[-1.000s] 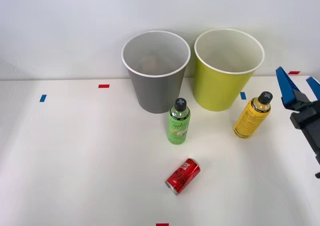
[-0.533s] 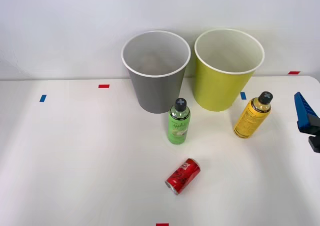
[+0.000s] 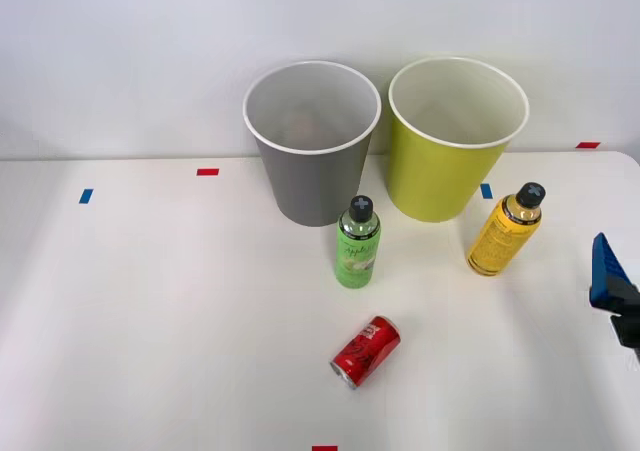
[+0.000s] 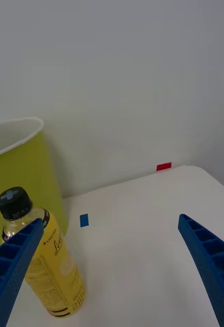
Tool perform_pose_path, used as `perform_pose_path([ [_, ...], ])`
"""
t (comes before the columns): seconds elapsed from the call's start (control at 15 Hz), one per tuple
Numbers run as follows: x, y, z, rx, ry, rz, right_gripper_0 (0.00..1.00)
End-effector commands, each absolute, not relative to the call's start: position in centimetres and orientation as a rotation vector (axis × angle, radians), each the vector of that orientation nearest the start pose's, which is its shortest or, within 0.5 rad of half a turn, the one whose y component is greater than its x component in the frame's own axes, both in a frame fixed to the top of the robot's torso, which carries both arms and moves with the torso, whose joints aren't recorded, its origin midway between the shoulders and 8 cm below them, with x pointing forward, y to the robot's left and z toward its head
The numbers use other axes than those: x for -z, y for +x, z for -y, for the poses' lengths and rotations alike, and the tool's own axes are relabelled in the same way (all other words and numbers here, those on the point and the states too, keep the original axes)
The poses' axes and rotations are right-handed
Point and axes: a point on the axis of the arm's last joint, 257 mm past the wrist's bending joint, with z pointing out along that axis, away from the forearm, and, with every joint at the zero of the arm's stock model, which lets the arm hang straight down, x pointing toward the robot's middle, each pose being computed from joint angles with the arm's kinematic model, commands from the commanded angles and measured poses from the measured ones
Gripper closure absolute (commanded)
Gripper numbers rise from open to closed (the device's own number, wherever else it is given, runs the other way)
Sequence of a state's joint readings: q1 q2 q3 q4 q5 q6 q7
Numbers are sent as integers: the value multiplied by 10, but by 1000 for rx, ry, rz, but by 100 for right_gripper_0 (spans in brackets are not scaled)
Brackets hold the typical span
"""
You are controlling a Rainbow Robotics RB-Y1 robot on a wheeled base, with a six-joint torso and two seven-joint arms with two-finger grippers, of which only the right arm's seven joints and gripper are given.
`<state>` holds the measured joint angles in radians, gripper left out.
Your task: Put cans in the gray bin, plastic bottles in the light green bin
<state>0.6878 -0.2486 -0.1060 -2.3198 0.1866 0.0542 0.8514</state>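
Observation:
A red can (image 3: 366, 351) lies on its side near the table's front. Behind it a green plastic bottle (image 3: 357, 243) stands upright, just in front of the gray bin (image 3: 312, 186). A yellow plastic bottle (image 3: 505, 231) (image 4: 48, 265) stands in front of the light green bin (image 3: 440, 181) (image 4: 20, 173), to its right. My right gripper (image 3: 610, 273) (image 4: 110, 220) hangs at the table's right edge, to the right of the yellow bottle and nearer the front. It is open and holds nothing. A faint pinkish shape sits low inside the gray bin; I cannot tell what it is.
Both bins stand side by side against the white back wall. Small red tape marks (image 3: 207, 172) and blue tape marks (image 3: 86, 196) (image 4: 84, 220) dot the white table. The table's right edge (image 3: 632, 171) runs close to the gripper.
My right gripper has dropped toward the front and drawn back to the right, away from the yellow bottle, so less of it shows. The bottles and can have not moved.

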Motion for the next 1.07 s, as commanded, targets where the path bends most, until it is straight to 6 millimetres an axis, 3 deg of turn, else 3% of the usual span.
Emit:
perform_pose_path([
  [0.07, 173, 342, 344, -17, 221, -1511, 10],
  [0.53, 214, 309, 292, 118, -38, -1612, 10],
  [0.8, 239, 287, 269, 96, -57, -1685, 10],
  [1.07, 250, 266, 254, 9, -17, -1616, 10],
])
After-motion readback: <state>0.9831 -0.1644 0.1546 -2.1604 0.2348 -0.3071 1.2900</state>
